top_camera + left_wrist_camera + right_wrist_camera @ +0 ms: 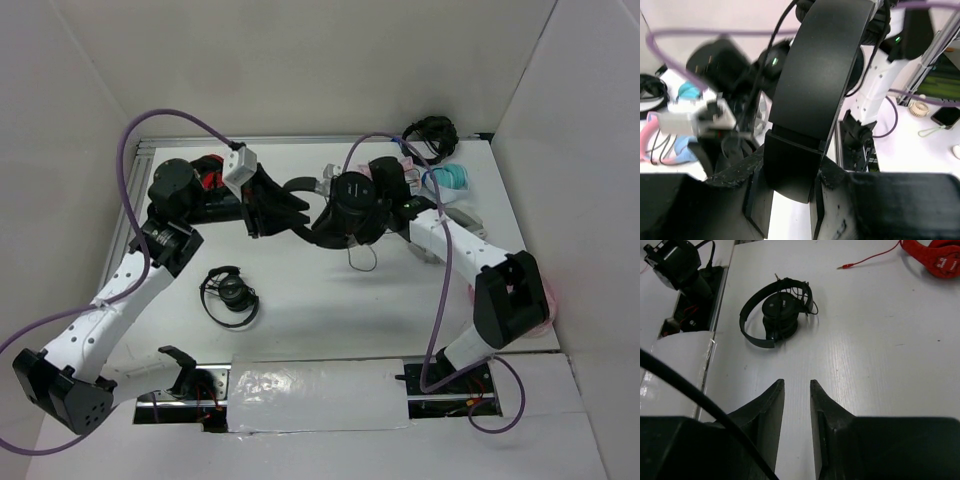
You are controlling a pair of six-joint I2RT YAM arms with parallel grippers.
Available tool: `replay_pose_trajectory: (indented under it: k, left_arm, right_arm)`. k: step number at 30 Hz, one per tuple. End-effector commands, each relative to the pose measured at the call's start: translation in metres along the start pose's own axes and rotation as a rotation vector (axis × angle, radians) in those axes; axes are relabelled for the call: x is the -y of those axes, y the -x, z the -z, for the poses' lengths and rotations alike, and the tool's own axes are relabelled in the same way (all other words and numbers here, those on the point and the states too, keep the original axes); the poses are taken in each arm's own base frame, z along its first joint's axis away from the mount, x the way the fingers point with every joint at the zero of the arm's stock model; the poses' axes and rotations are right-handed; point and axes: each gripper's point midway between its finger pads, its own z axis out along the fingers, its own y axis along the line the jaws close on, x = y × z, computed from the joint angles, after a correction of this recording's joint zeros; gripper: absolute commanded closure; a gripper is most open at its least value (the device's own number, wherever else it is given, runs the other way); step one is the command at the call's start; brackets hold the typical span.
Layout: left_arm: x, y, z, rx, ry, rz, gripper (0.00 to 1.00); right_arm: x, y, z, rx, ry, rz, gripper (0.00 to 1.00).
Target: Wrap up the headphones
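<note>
We see the left gripper [790,187] clamped tight on the black headband [815,75] of the headphones [298,188], which are held up off the table [330,320] between both arms at mid-scene. The right gripper [796,390] sits just beside them, its fingers a narrow gap apart with nothing between. A compact black pair [777,315] lies on the table below, and a red pair [935,257] is well apart.

In my left wrist's view the headphones [815,90] run off the edge at 12 o'clock, both ends out of sight, and the clutter [695,120] at 9 o'clock is blurred. My right wrist's view cuts off the red pair [935,257] at 1 o'clock. From above, my left arm [170,190] hides most of that pair.
</note>
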Motion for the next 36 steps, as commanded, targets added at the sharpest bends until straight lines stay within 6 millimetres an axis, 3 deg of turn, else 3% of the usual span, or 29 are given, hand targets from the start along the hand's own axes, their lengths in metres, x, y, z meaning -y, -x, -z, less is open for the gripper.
replay_pose_trajectory:
  k: [1, 9, 14, 16, 18, 19, 20, 21, 25, 29, 31, 32, 34, 35, 36]
  left_arm:
    - [0.016, 0.044, 0.001, 0.072, -0.065, -0.055, 1.00]
    - [0.017, 0.097, 0.007, 0.137, -0.008, -0.084, 1.00]
    - [-0.002, 0.127, 0.018, 0.198, 0.116, -0.074, 1.00]
    - [-0.017, 0.134, 0.024, 0.212, 0.171, -0.050, 1.00]
    - [-0.029, 0.137, 0.027, 0.226, 0.212, -0.027, 1.00]
    - [-0.041, 0.138, 0.032, 0.232, 0.245, -0.010, 1.00]
    - [-0.049, 0.139, 0.035, 0.240, 0.269, -0.003, 1.00]
    - [-0.057, 0.141, 0.038, 0.254, 0.299, 0.006, 1.00]
    - [-0.109, 0.148, 0.056, 0.306, 0.484, 0.015, 1.00]
    - [-0.161, 0.142, 0.074, 0.317, 0.680, 0.030, 1.00]
    - [-0.191, 0.124, 0.082, 0.287, 0.778, 0.043, 1.00]
    - [-0.208, 0.118, 0.091, 0.291, 0.862, 0.050, 1.00]
    - [-0.234, 0.093, 0.098, 0.237, 0.946, 0.083, 1.00]
    - [-0.251, 0.080, 0.106, 0.210, 1.007, 0.085, 1.00]
    - [-0.258, 0.073, 0.108, 0.192, 1.028, 0.089, 1.00]
  right_arm:
    - [-0.006, 0.006, -0.013, 0.043, 0.115, 0.052, 0.65]
    - [0.010, -0.016, -0.035, 0.036, 0.135, -0.034, 0.59]
    - [0.012, -0.035, -0.053, 0.053, 0.143, -0.111, 0.62]
    - [0.005, -0.046, -0.059, 0.051, 0.117, -0.187, 0.75]
    - [-0.002, -0.047, -0.058, 0.085, 0.085, -0.202, 1.00]
    - [-0.006, -0.048, -0.057, 0.095, 0.078, -0.233, 1.00]
    - [-0.008, -0.034, -0.052, 0.136, 0.057, -0.195, 1.00]
    - [-0.014, -0.046, -0.049, 0.125, 0.042, -0.227, 1.00]
    - [-0.023, -0.056, -0.031, 0.112, -0.078, -0.240, 1.00]
    - [-0.040, -0.045, -0.012, 0.138, -0.185, -0.248, 1.00]
    - [-0.046, -0.046, -0.005, 0.118, -0.255, -0.246, 1.00]
    - [-0.035, -0.044, 0.004, 0.118, -0.362, -0.237, 1.00]
    - [-0.032, -0.037, 0.024, 0.101, -0.497, -0.249, 1.00]
    - [-0.015, -0.031, 0.041, 0.107, -0.638, -0.246, 1.00]
    - [-0.014, -0.030, 0.055, 0.098, -0.711, -0.255, 1.00]
